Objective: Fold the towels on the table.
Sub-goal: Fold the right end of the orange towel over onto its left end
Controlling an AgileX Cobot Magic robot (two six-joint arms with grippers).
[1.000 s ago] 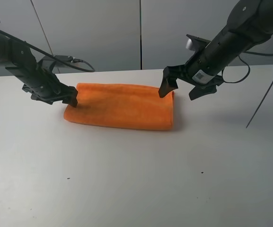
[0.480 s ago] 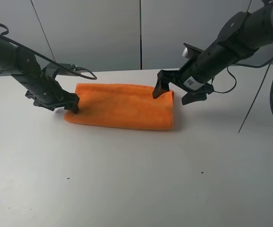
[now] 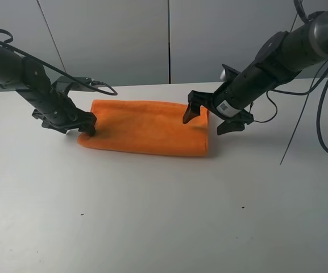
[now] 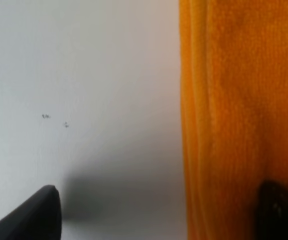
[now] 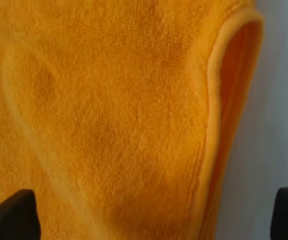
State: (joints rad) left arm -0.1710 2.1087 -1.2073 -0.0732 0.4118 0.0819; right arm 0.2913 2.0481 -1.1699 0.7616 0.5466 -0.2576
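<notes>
The orange towel [image 3: 144, 128] lies folded into a long band on the white table [image 3: 152, 216]. My left gripper [image 3: 75, 126] is down at the band's left end and stands open. In the left wrist view one dark fingertip is over the bare table [image 4: 84, 75] and the other over the towel [image 4: 233, 125], so the left gripper [image 4: 156, 215] straddles the cloth's edge. My right gripper [image 3: 209, 120] is open at the right end. In the right wrist view the right gripper [image 5: 148, 215] spans the towel [image 5: 109, 110] and its hemmed fold [image 5: 218, 100].
Grey wall panels [image 3: 169, 40] rise behind the table's far edge. Black cables [image 3: 300, 125] hang off the right arm over the table's right side. A few small dark specks [image 3: 243, 207] dot the tabletop in front.
The right arm has come down and its open gripper now sits lower at the towel's right end. The left gripper has shifted only slightly at the left end. The towel has not moved.
</notes>
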